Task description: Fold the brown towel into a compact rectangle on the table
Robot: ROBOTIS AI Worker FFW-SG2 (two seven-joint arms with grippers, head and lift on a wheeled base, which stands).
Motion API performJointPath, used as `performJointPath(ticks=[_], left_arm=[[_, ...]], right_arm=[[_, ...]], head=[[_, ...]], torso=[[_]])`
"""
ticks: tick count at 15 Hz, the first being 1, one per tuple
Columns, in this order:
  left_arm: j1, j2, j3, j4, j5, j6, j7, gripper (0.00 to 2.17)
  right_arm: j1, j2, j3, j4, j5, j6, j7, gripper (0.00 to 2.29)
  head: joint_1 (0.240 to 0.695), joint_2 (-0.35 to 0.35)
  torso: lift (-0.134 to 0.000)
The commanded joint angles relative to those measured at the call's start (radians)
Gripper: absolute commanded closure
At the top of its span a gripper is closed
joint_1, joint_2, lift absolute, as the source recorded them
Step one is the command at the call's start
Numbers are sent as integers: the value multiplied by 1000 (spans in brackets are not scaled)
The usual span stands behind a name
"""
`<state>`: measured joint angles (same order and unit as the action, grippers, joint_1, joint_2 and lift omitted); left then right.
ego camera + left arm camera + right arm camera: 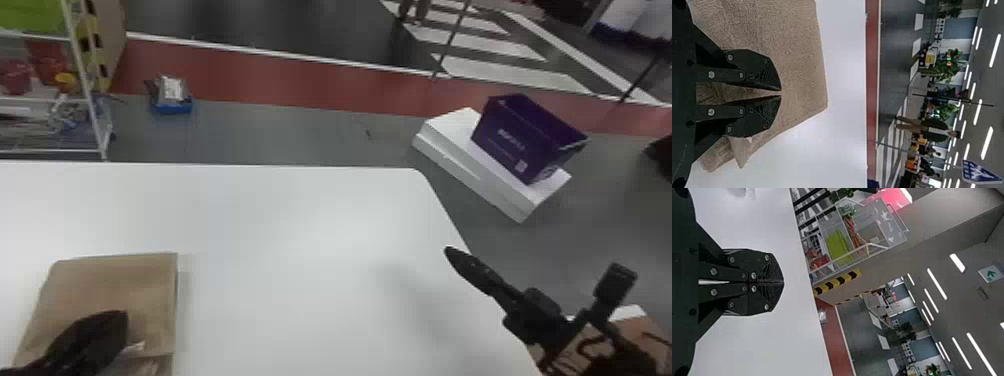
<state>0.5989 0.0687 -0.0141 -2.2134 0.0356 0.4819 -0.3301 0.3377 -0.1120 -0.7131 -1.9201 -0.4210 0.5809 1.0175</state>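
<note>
In the head view, the brown towel [115,280] lies folded, roughly rectangular, on the left part of the white counter [300,250], with the left hand [119,320] over it. The right hand [450,252] is well apart from it, by the counter's right edge. Beyond, 1 purple box [520,132] sits on 1 white box [450,125] on the floor.

In the left wrist view, the left hand is slightly open, its 2 fingertips a narrow gap apart, brown cloth visible between them.

In the right wrist view, the right hand is closed, its 2 fingertips together.
</note>
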Motion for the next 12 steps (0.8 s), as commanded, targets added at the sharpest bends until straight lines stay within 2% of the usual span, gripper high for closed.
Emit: performJointPath(ticks=[1, 4, 8, 12], left_arm=[[19, 0, 8, -23, 27, -111, 6, 971], [-37, -1, 37, 37, 38, -240, 14, 971], [-103, -1, 59, 189, 50, -268, 2, 971], [-108, -1, 54, 242, 21, -292, 11, 971]], right_arm=[[6, 0, -11, -2, -10, 1, 1, 2243], [29, 2, -23, -14, -22, 1, 7, 2243], [32, 11, -25, -20, -22, 1, 9, 2243], [32, 12, -26, -36, -28, 4, 9, 2243]], head=[[695, -336], [695, -336], [695, -296], [695, -281]], torso=[[-124], [-124], [-124], [-124]])
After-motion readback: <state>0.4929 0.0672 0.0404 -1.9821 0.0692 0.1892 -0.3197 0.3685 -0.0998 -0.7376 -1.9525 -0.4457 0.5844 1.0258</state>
